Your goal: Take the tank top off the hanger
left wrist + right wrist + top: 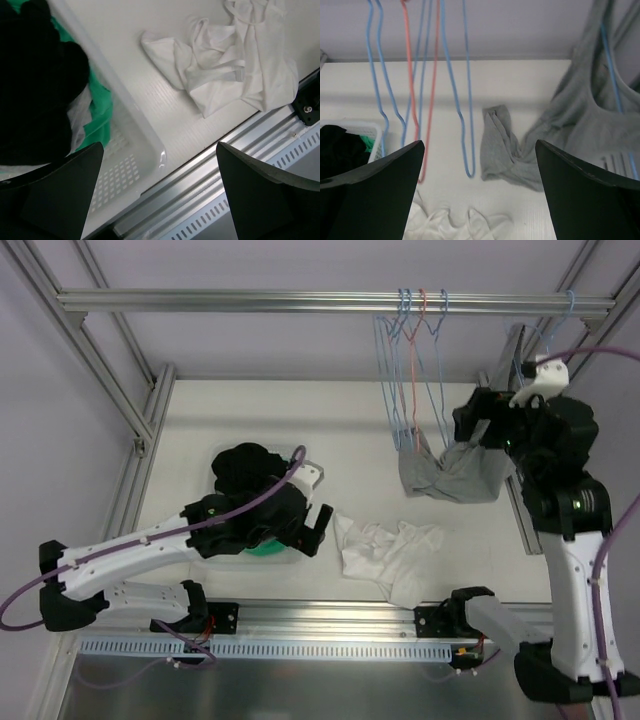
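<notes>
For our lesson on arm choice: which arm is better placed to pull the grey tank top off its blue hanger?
Likely right: the right gripper is open beside the grey tank top on its blue wire hanger; the left gripper hangs over the white plastic basket.

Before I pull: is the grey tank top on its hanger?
On: the blue hanger runs inside the neckline of the grey tank top.

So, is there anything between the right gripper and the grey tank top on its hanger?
Nothing visible does. The open right gripper faces the grey tank top, which hangs on its blue hanger ahead and to the right. The empty hangers hang further left in the wrist view, outside that path.
</notes>
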`<state>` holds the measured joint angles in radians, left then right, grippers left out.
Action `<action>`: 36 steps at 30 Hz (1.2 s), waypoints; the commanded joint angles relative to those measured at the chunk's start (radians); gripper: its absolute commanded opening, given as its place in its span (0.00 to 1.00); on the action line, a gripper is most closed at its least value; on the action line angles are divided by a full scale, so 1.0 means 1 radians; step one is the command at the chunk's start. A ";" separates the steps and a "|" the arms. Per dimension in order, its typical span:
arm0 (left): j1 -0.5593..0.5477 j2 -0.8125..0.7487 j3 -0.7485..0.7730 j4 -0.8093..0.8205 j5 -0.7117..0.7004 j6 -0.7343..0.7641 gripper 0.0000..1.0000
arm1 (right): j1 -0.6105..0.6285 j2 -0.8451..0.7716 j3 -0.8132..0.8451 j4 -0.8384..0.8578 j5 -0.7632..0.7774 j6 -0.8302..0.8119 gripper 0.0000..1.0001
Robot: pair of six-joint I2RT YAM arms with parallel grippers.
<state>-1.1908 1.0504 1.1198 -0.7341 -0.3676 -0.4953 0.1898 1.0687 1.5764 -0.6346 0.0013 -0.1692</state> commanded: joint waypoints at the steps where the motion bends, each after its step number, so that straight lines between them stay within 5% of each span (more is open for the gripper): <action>1: -0.023 0.142 0.054 0.084 0.087 0.084 0.99 | -0.047 -0.198 -0.136 -0.023 0.080 0.016 1.00; 9: -0.067 0.509 0.242 0.203 0.162 0.147 0.99 | -0.052 -0.708 -0.372 -0.117 -0.052 0.131 0.99; 21: -0.151 0.982 0.508 0.240 0.144 0.008 0.99 | -0.050 -0.855 -0.311 -0.358 -0.176 0.085 0.99; 33: -0.191 1.160 0.515 0.242 -0.011 -0.083 0.98 | -0.050 -0.901 -0.306 -0.378 -0.253 0.057 0.99; 36: -0.197 1.168 0.488 0.245 -0.019 -0.101 0.71 | -0.050 -0.908 -0.291 -0.378 -0.259 0.062 1.00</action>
<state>-1.3758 2.1826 1.6478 -0.4664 -0.3210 -0.5587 0.1413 0.1810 1.2472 -1.0214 -0.2268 -0.0956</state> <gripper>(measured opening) 0.783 0.993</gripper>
